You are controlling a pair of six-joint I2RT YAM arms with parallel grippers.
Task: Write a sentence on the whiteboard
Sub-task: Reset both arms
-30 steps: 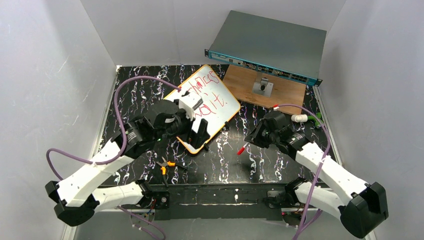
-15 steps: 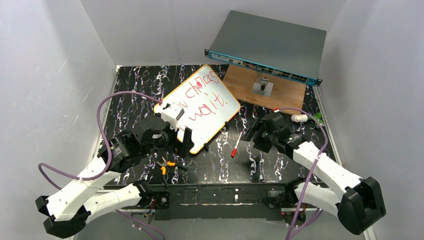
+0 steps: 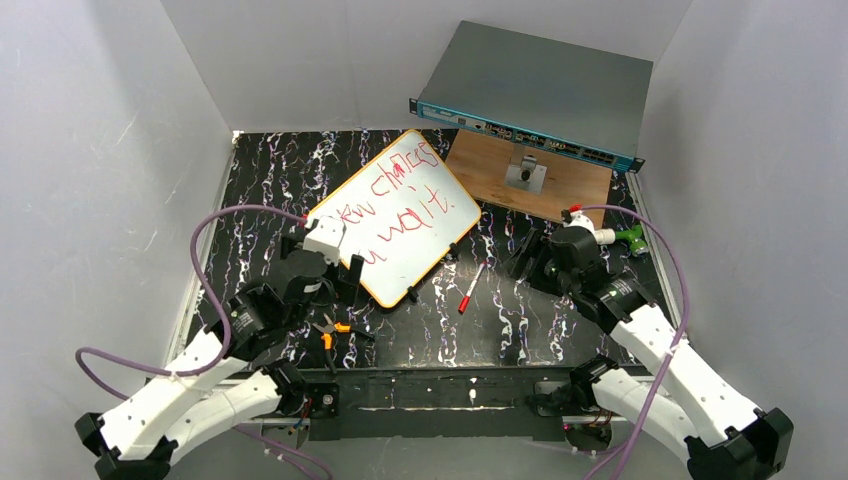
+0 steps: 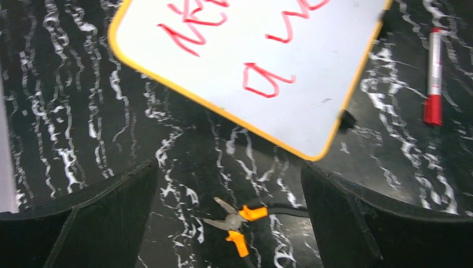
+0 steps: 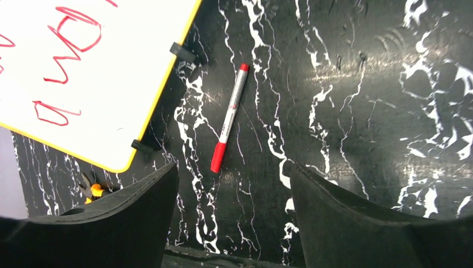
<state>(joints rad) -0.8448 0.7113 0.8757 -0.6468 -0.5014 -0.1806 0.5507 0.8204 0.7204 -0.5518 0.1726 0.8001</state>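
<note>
Top external view: the whiteboard (image 3: 420,225) lies face up on the black marbled counter (image 3: 260,180), turned at an angle, with the sentence (image 3: 400,195) scrawled across it in red in two lines. The left fingers (image 4: 100,218) stand spread wide and hold nothing. They hang just off the whiteboard's near-left edge and do not touch it. In the left wrist view the whiteboard's near corner shows ahead, between the two of them. The right fingers (image 5: 346,223) are likewise spread wide and empty, off to the right of the whiteboard and well apart from it. A red marker (image 3: 470,288) lies flat on the counter between them and the whiteboard, near the whiteboard's lower right edge but clear of it. Orange-handled pliers (image 3: 333,331) lie on the counter just nearer than the whiteboard's near corner. A wooden board (image 3: 500,170) sits just past the whiteboard's far right corner, with a grey box (image 3: 540,85) over its back edge.
</note>
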